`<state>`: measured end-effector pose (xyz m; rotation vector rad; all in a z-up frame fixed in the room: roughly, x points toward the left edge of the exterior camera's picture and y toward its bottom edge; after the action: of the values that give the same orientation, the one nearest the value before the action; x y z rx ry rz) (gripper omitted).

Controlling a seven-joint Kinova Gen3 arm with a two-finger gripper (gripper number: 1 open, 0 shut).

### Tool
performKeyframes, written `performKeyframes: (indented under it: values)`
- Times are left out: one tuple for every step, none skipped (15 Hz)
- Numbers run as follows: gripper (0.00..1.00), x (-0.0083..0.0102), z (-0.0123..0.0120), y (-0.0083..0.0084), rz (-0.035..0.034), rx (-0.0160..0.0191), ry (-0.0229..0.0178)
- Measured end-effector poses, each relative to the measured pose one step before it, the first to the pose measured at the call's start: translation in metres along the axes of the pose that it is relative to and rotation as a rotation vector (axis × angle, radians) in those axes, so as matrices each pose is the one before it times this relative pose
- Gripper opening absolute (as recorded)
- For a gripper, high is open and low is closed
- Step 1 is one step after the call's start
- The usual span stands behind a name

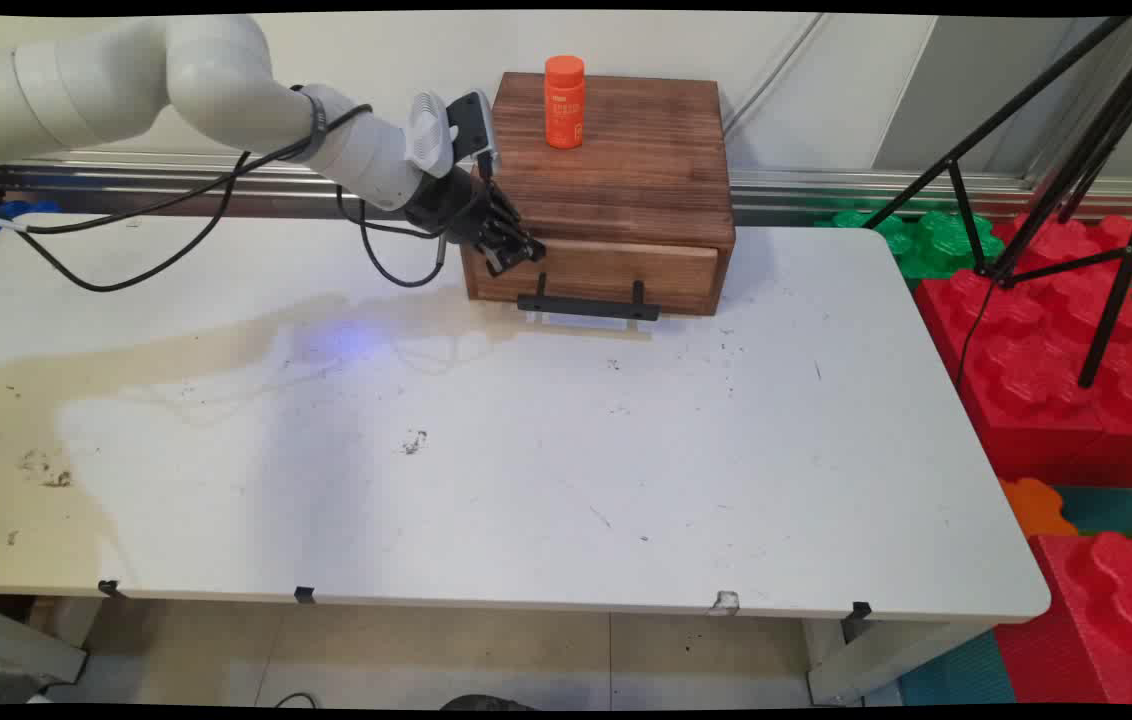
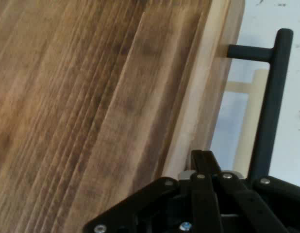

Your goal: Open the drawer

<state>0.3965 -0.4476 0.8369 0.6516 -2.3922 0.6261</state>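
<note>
The black claw (image 1: 514, 255), its fingers pressed together, hung at the left front corner of the grained wooden box (image 1: 626, 170). Its bar-shaped black handle (image 1: 588, 305) stood off the counter (image 1: 566, 460). Only the main view showed the orange bottle (image 1: 564, 101) on top.

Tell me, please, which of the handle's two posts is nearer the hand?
The left post of the black handle on the wooden box's drawer; the hand sits right above it, while the other post stands further right.
</note>
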Motion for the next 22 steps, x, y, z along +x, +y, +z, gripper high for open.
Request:
performKeyframes:
  values:
    - [0.0, -0.00051, -0.00289, 0.00012, -0.0042, -0.00453, 0.00474]
    - [0.0, -0.0002, -0.00322, 0.00023, -0.00698, -0.00567, 0.00593]
    - [0.0, 0.00003, -0.00485, 0.00039, -0.01023, -0.00816, 0.00971]
    - [0.0, 0.00044, -0.00398, 0.00033, -0.00804, -0.00673, 0.00822]
    - [0.0, 0.00032, -0.00507, 0.00053, -0.00972, -0.00673, 0.00977]
    - [0.0, 0.0007, -0.00586, 0.00066, -0.01163, -0.00833, 0.01094]
    - [0.0, 0.00108, -0.00726, 0.00085, -0.01293, -0.00917, 0.01325]
    - [0.0, 0.00097, -0.00435, 0.00052, -0.00646, -0.00643, 0.00784]
    - [0.0, 0.00089, -0.00651, 0.00069, -0.01007, -0.00756, 0.01014]
    - [0.0, 0.00054, -0.00673, 0.00069, -0.00974, -0.00614, 0.00915]
    - [0.0, 0.00048, -0.00658, 0.00069, -0.009, -0.00693, 0.00784]
    - [0.0, 0.00046, -0.00564, 0.00057, -0.00747, -0.00556, 0.00683]
    - [0.0, 0.00044, -0.00631, 0.00068, -0.00821, -0.00712, 0.00721]
    - [0.0, 0.0001, -0.00563, 0.00065, -0.00812, -0.00659, 0.00623]
    - [0.0, 0.00005, -0.00371, 0.00038, -0.00518, -0.004, 0.00388]
    - [0.0, -0.00012, -0.00683, 0.00082, -0.0079, -0.00731, 0.0069]
    - [0.0, -0.00013, -0.00551, 0.00074, -0.00687, -0.00675, 0.00555]
    - [1.0, -0.00017, -0.00617, 0.00091, -0.00724, -0.00756, 0.00622]
    - [1.0, -0.00005, -0.00551, 0.00086, -0.00716, -0.00708, 0.00512]
    - [1.0, -0.00013, -0.00439, 0.00068, -0.00691, -0.00564, 0.00442]
    - [1.0, -0.00007, -0.00491, 0.00047, -0.00964, -0.00545, 0.00551]
    - [1.0, -0.00014, -0.00418, 0.00005, -0.00892, -0.00491, 0.00455]
